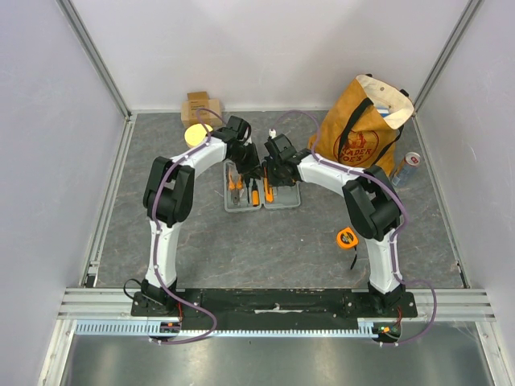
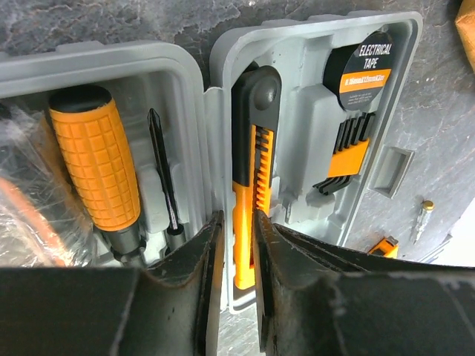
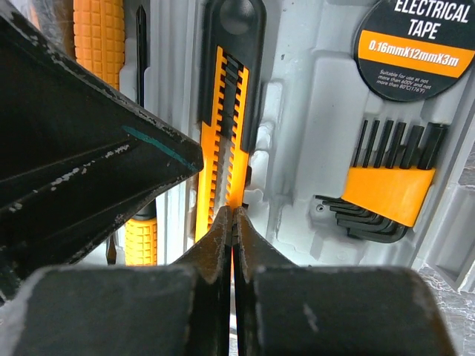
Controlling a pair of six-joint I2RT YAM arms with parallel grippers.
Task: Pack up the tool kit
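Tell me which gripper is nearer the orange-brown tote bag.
Right. The right gripper hangs over the open grey case on the side toward the tote bag; the left gripper is beside it, farther from the bag.

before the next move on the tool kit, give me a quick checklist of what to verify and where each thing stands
1. Tool kit case open, both halves flat: ok.
2. Utility knife lying in its slot beside the hinge: ok. Fully pressed in: cannot tell.
3. Left jaws apart, astride the knife's near end. Gripping it or not: cannot tell.
4. Right jaws shut and empty, over the knife: ok.
5. Screwdriver handle, electrical tape and hex keys in their slots: ok.
6. Everything packed: not ok, a tape measure lies on the table outside the case.
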